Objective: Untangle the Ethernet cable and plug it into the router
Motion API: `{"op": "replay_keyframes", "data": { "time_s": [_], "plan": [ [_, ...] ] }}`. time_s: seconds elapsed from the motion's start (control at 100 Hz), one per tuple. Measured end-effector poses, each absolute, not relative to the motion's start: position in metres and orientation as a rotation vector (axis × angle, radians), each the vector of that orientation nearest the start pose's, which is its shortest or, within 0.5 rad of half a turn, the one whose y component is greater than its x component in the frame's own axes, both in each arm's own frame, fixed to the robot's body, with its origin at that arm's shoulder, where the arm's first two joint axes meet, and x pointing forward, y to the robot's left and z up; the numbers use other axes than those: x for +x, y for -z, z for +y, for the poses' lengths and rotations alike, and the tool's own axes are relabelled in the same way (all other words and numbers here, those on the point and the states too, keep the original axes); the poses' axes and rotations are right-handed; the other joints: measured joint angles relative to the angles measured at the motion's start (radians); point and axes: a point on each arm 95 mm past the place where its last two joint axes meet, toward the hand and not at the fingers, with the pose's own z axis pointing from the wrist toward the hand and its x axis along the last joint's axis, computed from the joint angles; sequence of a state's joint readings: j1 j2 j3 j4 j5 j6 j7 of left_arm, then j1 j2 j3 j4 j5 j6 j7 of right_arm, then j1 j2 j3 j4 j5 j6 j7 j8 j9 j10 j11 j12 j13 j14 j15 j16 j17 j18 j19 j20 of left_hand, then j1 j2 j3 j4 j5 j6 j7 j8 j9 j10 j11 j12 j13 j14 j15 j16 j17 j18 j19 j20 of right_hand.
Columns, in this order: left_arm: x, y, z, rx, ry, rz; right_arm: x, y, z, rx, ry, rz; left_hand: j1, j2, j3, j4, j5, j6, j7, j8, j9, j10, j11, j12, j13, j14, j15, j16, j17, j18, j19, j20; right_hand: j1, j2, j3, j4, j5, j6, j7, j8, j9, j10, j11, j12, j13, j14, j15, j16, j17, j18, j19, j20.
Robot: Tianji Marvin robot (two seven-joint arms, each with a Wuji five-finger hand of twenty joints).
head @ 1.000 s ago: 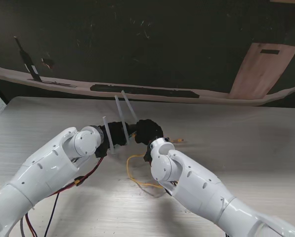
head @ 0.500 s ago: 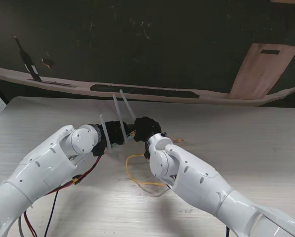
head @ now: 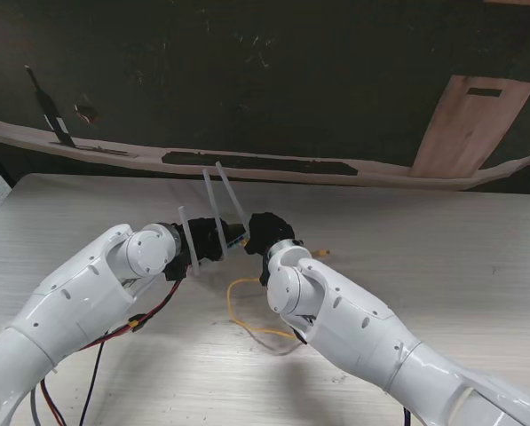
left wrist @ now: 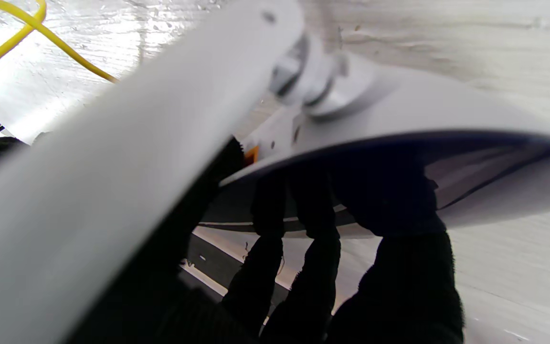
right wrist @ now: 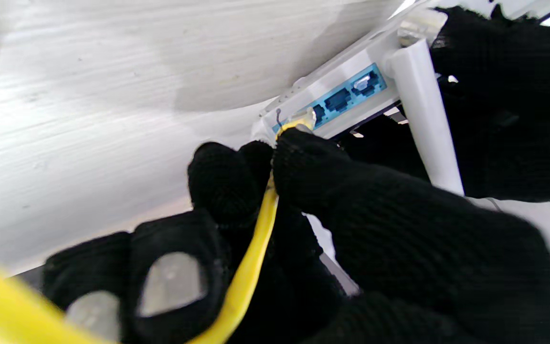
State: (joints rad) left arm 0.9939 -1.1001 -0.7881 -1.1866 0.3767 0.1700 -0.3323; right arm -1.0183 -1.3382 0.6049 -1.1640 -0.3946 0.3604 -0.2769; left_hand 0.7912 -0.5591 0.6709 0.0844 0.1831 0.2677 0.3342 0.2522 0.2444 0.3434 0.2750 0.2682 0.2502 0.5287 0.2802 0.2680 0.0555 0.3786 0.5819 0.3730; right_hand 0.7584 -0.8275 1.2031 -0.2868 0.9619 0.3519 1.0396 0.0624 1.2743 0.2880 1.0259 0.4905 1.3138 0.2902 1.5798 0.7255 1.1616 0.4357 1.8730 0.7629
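White router (right wrist: 346, 98) held off the tabletop (head: 442, 257) at centre, between both black-gloved hands. Left hand (head: 207, 240) wrapped around router body, fingers (left wrist: 313, 248) curled against its underside, thumb side hidden behind blurred antenna (left wrist: 127, 181). Three antennas sticking up in stand view, two far (head: 222, 197), one nearer at left (head: 188, 241). Port face turned toward right hand, blue ports (right wrist: 351, 93) visible in a row.

Right hand (head: 266, 232) just right of router, touching it at port face. Thumb and forefinger (right wrist: 303, 162) pinched tight on yellow Ethernet cable (right wrist: 251, 267) right behind the plug. Remaining fingers (right wrist: 174, 277) curled in, loosely around cable lower down. Clear plug (right wrist: 301, 119) at the end port nearest router's corner, touching port row; fully seated or only at the mouth, cannot tell.

Rest of yellow cable lying in a loose loop (head: 247, 311) on tabletop, nearer to me than the hands, partly hidden under right forearm (head: 362, 328). Small yellow bit with orange tip (head: 320, 253) lying just right of right hand on tabletop. Red and black wires (head: 145, 324) hanging along left arm (head: 87, 302). Dark wall panel and wooden board (head: 473, 124) far behind tabletop.
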Motion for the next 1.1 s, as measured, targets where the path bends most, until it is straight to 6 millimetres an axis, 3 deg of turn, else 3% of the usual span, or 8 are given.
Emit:
{"op": "replay_keyframes", "data": {
  "time_s": [0.41,1.1],
  "plan": [
    [0.5106,0.328,-0.0334,-1.818,1.339,1.711,0.4832,0.326,0.1704,1.623,-1.611,1.271,0.0,0.0,0.0,0.0,0.0,0.0,0.0,0.0,0.0,0.0,0.0,0.0,0.0,0.0,0.0,0.0,0.0,0.0,0.0,0.0,0.0,0.0,0.0,0.0,0.0,0.0,0.0,0.0,0.0,0.0,0.004,0.001,0.0,-0.001,0.008,0.012,0.001,-0.002,0.0,0.022],
    [0.51,0.3236,-0.0334,-1.817,1.332,1.781,0.4834,0.3269,0.175,1.527,-1.623,1.296,0.0,0.0,0.0,0.0,0.0,0.002,0.0,0.0,0.0,0.0,0.0,0.0,-0.001,0.001,0.0,0.0,-0.002,0.002,0.0,0.0,0.0,0.0,-0.01,0.0,0.013,0.0,0.001,0.0,0.012,-0.001,0.005,0.011,0.009,-0.004,0.016,0.015,0.008,-0.002,0.001,0.037]
  ]
}}
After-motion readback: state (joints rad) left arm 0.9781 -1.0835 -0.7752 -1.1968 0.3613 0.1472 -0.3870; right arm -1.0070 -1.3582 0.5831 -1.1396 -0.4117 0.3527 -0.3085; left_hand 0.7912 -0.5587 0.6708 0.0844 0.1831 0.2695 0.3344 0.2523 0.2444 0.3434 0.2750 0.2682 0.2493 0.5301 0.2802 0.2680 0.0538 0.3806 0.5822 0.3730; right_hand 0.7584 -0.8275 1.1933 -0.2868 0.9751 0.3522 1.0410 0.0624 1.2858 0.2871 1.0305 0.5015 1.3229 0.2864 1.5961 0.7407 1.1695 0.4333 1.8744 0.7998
